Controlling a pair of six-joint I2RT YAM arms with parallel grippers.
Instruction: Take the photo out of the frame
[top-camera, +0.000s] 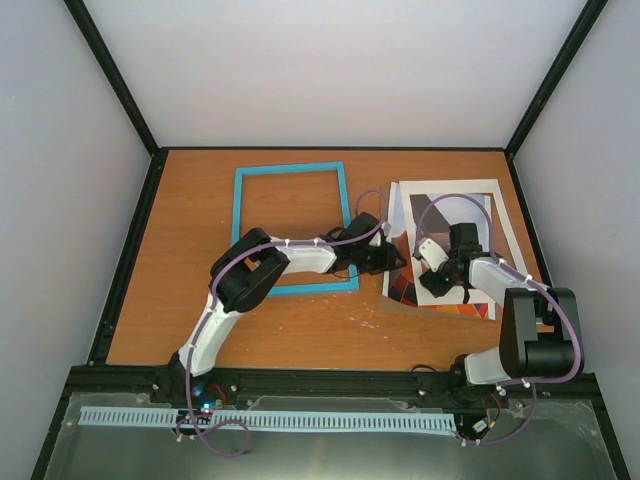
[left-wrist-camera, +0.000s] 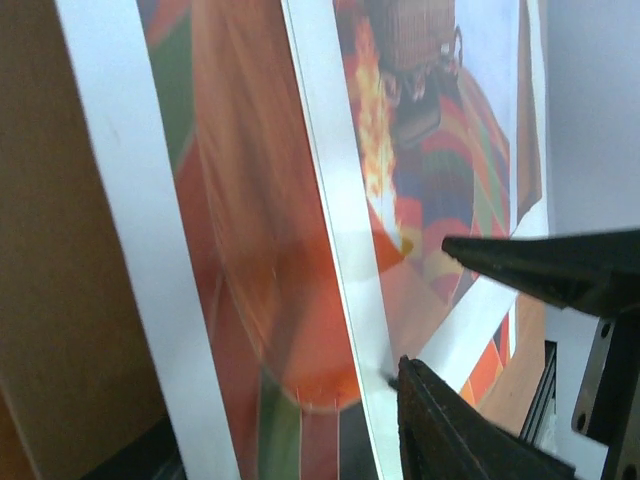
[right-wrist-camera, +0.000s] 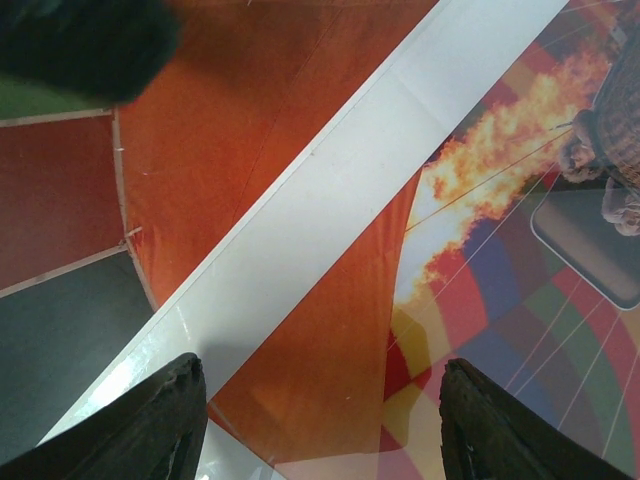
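Top external: photo (top-camera: 445, 212) lies outside the frame (top-camera: 290, 168), beside it; left claw (left-wrist-camera: 425, 305) and right claw (right-wrist-camera: 320, 365) spread.

Top view: free passage over bare table (top-camera: 165, 310) at lower left. Obstacles are the frame (top-camera: 239, 220) at centre and, at centre right, the left arm (top-camera: 300, 256) and right arm (top-camera: 497, 276) crowding the photo (top-camera: 450, 188).

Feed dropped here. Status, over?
Left gripper open at photo edge. Right gripper open above it. Frame empty, lying apart. Nothing blocking.
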